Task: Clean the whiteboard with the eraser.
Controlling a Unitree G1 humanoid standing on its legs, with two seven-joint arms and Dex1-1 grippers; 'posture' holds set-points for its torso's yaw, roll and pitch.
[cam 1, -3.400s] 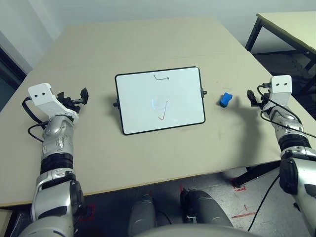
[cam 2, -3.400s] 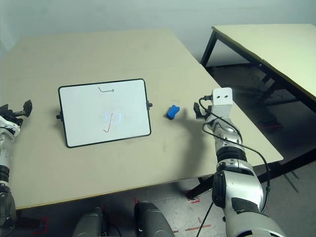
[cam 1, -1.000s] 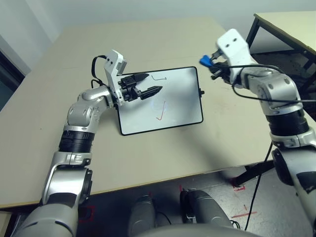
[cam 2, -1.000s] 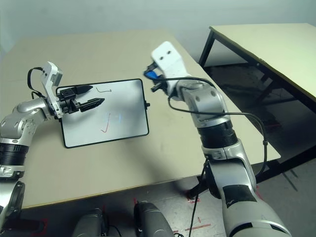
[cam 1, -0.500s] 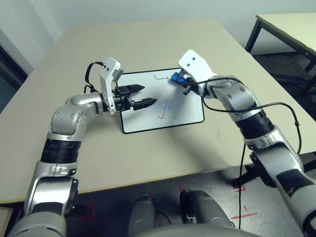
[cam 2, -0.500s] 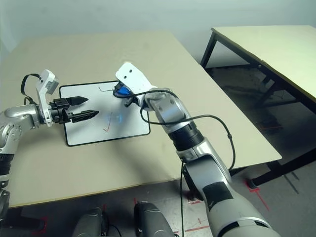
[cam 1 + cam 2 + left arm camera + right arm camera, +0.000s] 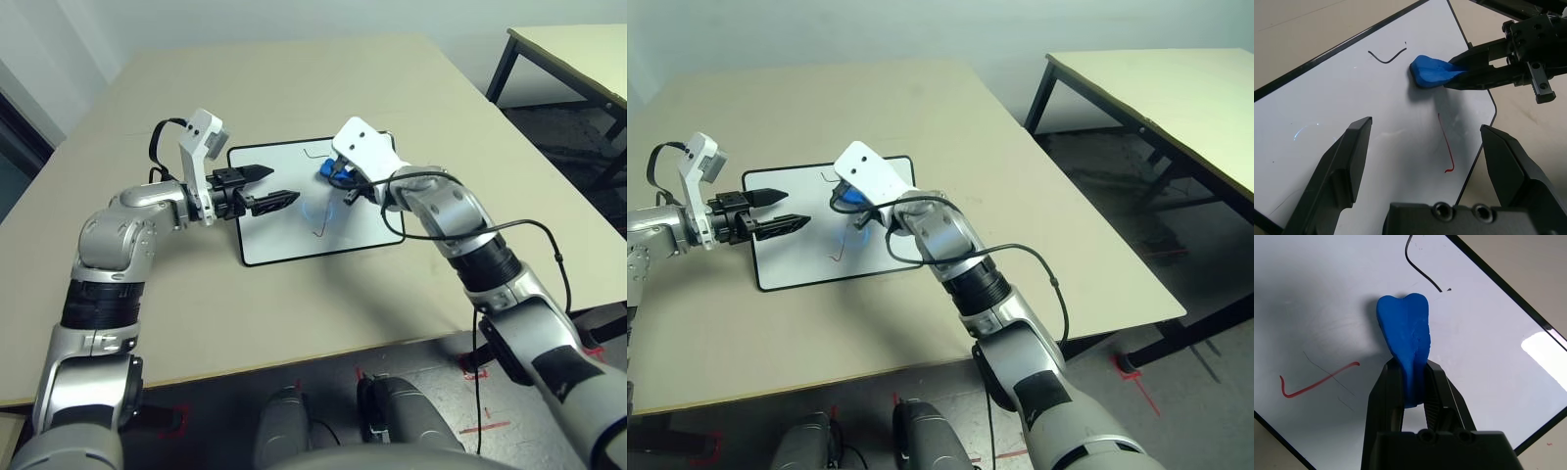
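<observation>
Two fingertips of my right gripper (image 7: 1411,387) pinch the blue eraser (image 7: 1406,335), now farther toward nine o'clock, over the whiteboard (image 7: 284,230), than half a second ago. My left gripper (image 7: 1422,161), spread, has drawn back toward nine o'clock. Black and red marks remain.

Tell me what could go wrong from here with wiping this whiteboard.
The right hand grips the eraser by one end, so it might twist under pressure. The left hand stands open over the whiteboard, apparently not bracing it, so the board could slide.
</observation>
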